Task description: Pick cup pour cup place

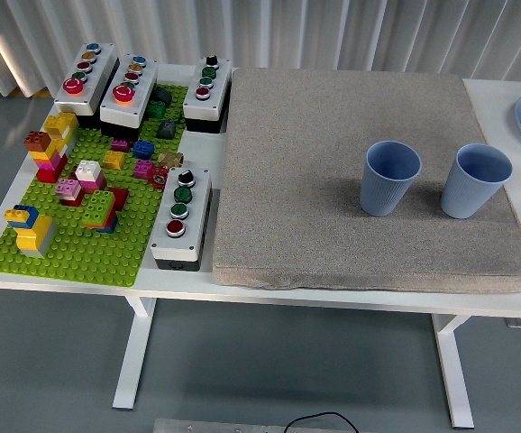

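Two blue cups, the left cup [390,178] and the right cup [475,180], stand upright and apart on a grey mat [333,180] covering a white table [513,302]. A green brick baseplate [80,244] and button boxes [180,216] sit left. No robot hand shows, so finger state cannot be told.

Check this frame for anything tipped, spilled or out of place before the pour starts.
Nothing stands out. Both blue cups, the left cup and the right cup, stand upright and apart on the grey mat, with no spill visible around them. No robot hand is in view.
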Tool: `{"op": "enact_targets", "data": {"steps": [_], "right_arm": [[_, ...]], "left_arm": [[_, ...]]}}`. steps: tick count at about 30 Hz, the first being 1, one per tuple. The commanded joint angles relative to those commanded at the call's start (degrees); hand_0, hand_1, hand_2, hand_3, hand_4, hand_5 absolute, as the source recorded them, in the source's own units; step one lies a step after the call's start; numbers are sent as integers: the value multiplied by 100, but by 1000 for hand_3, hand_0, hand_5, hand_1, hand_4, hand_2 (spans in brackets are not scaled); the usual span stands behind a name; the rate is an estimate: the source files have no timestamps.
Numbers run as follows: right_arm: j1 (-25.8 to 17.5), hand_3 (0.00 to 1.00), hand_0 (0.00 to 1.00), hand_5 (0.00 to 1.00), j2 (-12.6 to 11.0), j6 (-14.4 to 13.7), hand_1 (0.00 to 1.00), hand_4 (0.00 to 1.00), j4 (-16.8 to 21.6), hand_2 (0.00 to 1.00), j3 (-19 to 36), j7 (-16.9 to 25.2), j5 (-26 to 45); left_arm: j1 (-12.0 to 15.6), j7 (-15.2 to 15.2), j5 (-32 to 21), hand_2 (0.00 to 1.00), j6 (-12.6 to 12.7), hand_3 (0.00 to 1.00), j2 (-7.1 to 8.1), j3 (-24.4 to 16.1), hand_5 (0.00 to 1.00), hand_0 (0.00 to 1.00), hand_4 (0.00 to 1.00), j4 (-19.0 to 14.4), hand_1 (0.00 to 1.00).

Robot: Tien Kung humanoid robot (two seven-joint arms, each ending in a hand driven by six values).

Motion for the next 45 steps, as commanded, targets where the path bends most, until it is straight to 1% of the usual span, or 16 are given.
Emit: {"op": "enact_targets", "data": {"steps": [3, 5, 6, 8, 10, 15, 24, 35, 36, 37, 45], "right_arm": [[-52, 913, 901, 381, 61, 169, 859, 821, -98, 926, -11, -58, -144], [-79, 913, 901, 381, 124, 333, 859, 821, -176, 926, -41, -99, -306], [-82, 957, 916, 315, 141, 367, 884, 831, -192, 960, -54, -107, -355], [-83, 957, 916, 315, 165, 406, 884, 831, -214, 960, -72, -118, -421], [-57, 957, 916, 315, 247, 391, 884, 831, -307, 960, -99, -83, -541], [4, 950, 911, 299, 363, 386, 884, 827, -454, 959, -140, -71, -592], [105, 949, 912, 311, 478, 404, 882, 831, -602, 958, -116, -79, -616], [234, 954, 913, 294, 634, 359, 882, 837, -998, 956, -170, 43, -733], [240, 954, 913, 294, 654, 351, 882, 837, -1036, 956, -171, 52, -743], [246, 952, 917, 269, 687, 344, 881, 837, -1085, 955, -173, 64, -756], [333, 950, 921, 263, 893, 290, 880, 833, -1269, 953, -187, 130, -884]], "left_arm": [[9, 1, 0, 824, -1, 681, -6, 5, 932, 731, 510, 0, 783], [18, 4, 1, 824, -2, 681, -9, 7, 932, 731, 510, 0, 783], [21, 6, 10, 825, -2, 680, -10, 1, 933, 731, 510, 0, 783], [24, 9, 28, 825, -3, 680, -11, -11, 933, 731, 510, 0, 783], [21, -1, -23, 825, -4, 680, -13, 39, 933, 731, 510, 0, 783], [12, -4, -54, 825, -5, 681, -19, 74, 933, 731, 510, 0, 782], [-8, -4, -97, 825, -9, 680, -39, 120, 937, 731, 512, 0, 783], [-27, -2, -169, 825, -16, 681, -75, 198, 937, 731, 513, 0, 782], [-27, -1, -169, 825, -16, 681, -78, 200, 937, 731, 513, 0, 782], [-26, 2, -169, 825, -17, 680, -83, 201, 937, 731, 513, 0, 782], [-37, 20, -138, 823, -16, 680, -108, 177, 937, 731, 513, 0, 782]]}}
